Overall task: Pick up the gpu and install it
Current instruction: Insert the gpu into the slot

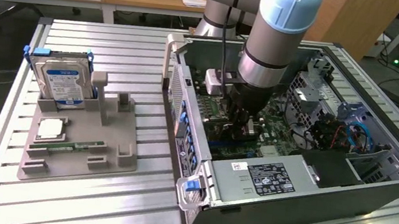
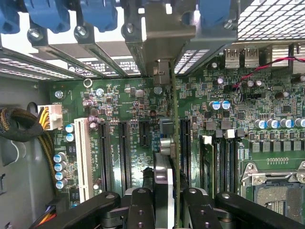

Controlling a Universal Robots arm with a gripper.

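I see the gpu [image 2: 164, 143] edge-on in the wrist view, a thin green board with a dark cooler on one face. Its silver end bracket [image 2: 159, 33] stands against the case's rear slot openings. My gripper [image 2: 167, 196] is shut on the card, one black finger [image 2: 142, 205] on each side. The card stands upright over the green motherboard [image 2: 119, 105], in line with the long black expansion slots [image 2: 125, 152]; I cannot tell if its edge touches a slot. In the exterior view the gripper [image 1: 245, 131] reaches down inside the open computer case [image 1: 185, 104].
A white slot [image 2: 82, 157], memory slots [image 2: 224, 157] and the CPU socket [image 2: 271, 191] surround the card. Blue clips [image 2: 95, 14] line the rear. Outside the case, a grey tray [image 1: 78, 154] holds a hard drive [image 1: 62, 82] and a memory stick [image 1: 75, 146]. The power supply [image 1: 268, 179] lies along the case's near side.
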